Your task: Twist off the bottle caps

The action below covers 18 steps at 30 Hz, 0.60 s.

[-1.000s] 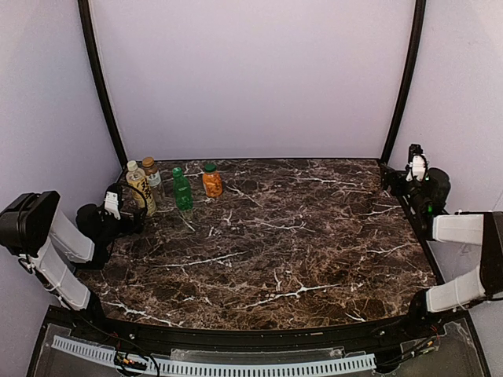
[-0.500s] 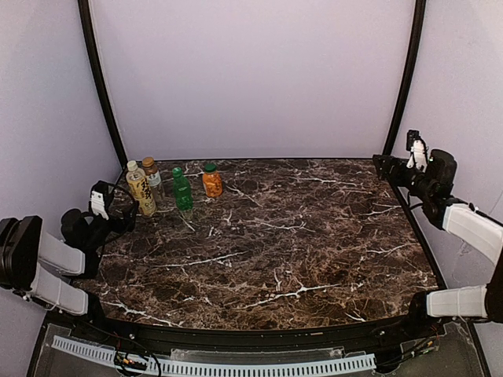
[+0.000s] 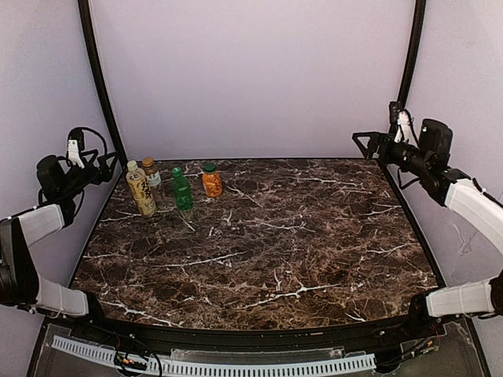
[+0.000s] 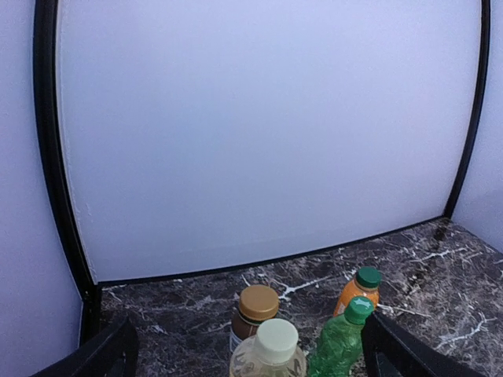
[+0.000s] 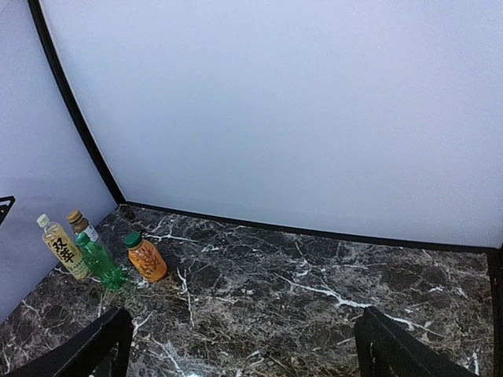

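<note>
Four capped bottles stand upright in a row at the table's far left: pale yellow [image 3: 140, 188], clear with brown cap [image 3: 152, 177], green [image 3: 181, 188], squat orange [image 3: 211, 180]. My left gripper [image 3: 108, 162] is open and empty, raised left of the row and facing it. In the left wrist view the yellow [image 4: 271, 357], brown-capped [image 4: 255, 310], green [image 4: 339, 345] and orange [image 4: 355, 289] bottles sit between the open fingers [image 4: 110, 353]. My right gripper [image 3: 366, 142] is open and empty, high at the far right. Its view shows yellow [image 5: 63, 250], brown-capped [image 5: 82, 226], green [image 5: 100, 261] and orange [image 5: 146, 259] bottles far off.
The dark marble table [image 3: 299, 236] is enclosed by pale walls with black corner posts [image 3: 98, 78] at the back left and back right [image 3: 407, 71]. A black rail [image 3: 236, 345] runs along the near edge.
Both arms have risen. The left gripper lifted up and back to the left wall; the right gripper lifted and swung inward to the left. The bottles have not moved.
</note>
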{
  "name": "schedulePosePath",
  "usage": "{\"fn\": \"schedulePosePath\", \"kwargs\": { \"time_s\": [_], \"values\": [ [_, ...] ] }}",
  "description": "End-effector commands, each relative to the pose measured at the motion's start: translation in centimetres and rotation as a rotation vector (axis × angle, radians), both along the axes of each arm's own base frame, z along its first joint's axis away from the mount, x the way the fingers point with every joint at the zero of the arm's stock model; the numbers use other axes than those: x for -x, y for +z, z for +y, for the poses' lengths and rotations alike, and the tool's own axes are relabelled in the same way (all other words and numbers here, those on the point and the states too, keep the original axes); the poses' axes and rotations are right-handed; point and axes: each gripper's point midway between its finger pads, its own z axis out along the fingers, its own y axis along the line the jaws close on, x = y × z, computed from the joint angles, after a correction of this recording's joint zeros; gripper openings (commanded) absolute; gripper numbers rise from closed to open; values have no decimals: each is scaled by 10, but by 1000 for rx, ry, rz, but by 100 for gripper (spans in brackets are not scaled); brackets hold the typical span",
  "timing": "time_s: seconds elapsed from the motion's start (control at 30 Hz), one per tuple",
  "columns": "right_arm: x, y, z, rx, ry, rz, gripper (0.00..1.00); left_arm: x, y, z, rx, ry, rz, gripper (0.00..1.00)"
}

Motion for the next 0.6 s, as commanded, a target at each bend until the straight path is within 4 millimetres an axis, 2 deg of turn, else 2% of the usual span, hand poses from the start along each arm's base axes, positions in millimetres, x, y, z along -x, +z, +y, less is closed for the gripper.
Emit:
{"fn": "schedulePosePath", "kwargs": {
  "time_s": [0.0, 0.03, 0.07, 0.1, 0.13, 0.17, 0.2, 0.23, 0.27, 0.43, 0.57],
  "values": [
    [6, 12, 16, 7, 70, -12, 98, 21, -37, -30, 27, -182, 329, 100],
    [6, 13, 17, 6, 75, -12, 98, 25, -36, -33, -6, -200, 360, 100],
    [5, 14, 18, 4, 77, -13, 98, 24, -26, -34, -33, -201, 354, 100],
    [5, 14, 19, -1, 80, -10, 98, 28, -36, -36, -67, -201, 407, 100],
    [5, 12, 20, -4, 81, -5, 98, 25, -23, -35, -104, -193, 399, 100],
    [5, 11, 22, -7, 85, -2, 98, 26, -35, -36, -156, -182, 460, 100],
    [5, 9, 24, -7, 89, 1, 98, 21, -28, -35, -196, -172, 464, 100],
    [5, 7, 26, -9, 96, 5, 98, 21, -36, -36, -260, -156, 505, 100],
    [6, 5, 29, -11, 105, 5, 98, 13, -35, -33, -303, -122, 518, 100],
    [7, -7, 37, -17, 121, 6, 99, -10, -47, -22, -326, -55, 584, 100],
    [5, -20, 36, -9, 107, 27, 99, -23, -59, -25, -278, -78, 598, 90]
  ]
}}
